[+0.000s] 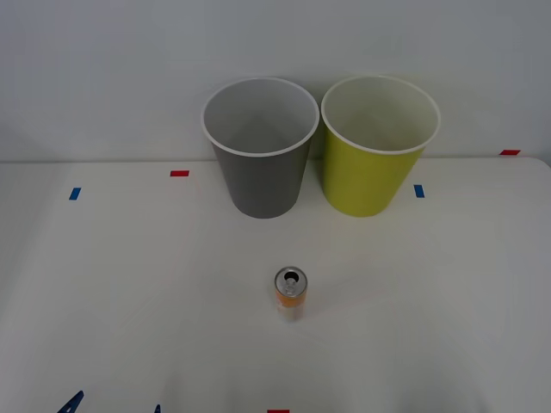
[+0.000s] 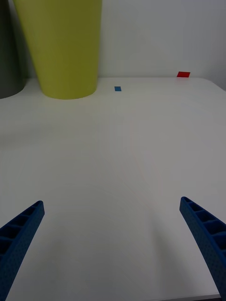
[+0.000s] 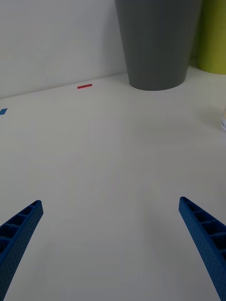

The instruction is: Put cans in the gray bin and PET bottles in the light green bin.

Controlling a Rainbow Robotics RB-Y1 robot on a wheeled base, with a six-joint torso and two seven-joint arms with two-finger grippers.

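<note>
A slim can (image 1: 291,294) with a silver top and an orange and white label stands upright on the white table, in front of the bins. The gray bin (image 1: 261,146) stands at the back centre, and the light green bin (image 1: 379,142) is beside it on the right, nearly touching. PET bottles are out of view. My left gripper (image 1: 112,406) is open low at the front left, well apart from the can; its wrist view shows its blue fingers (image 3: 21,230) spread wide, facing the gray bin (image 3: 157,42). My right gripper (image 2: 113,244) is open over bare table, short of the light green bin (image 2: 63,44).
Small red tape marks (image 1: 179,173) and blue tape marks (image 1: 75,194) dot the table. A pale wall rises right behind the bins. The table's right corner (image 2: 207,82) lies beyond a red mark.
</note>
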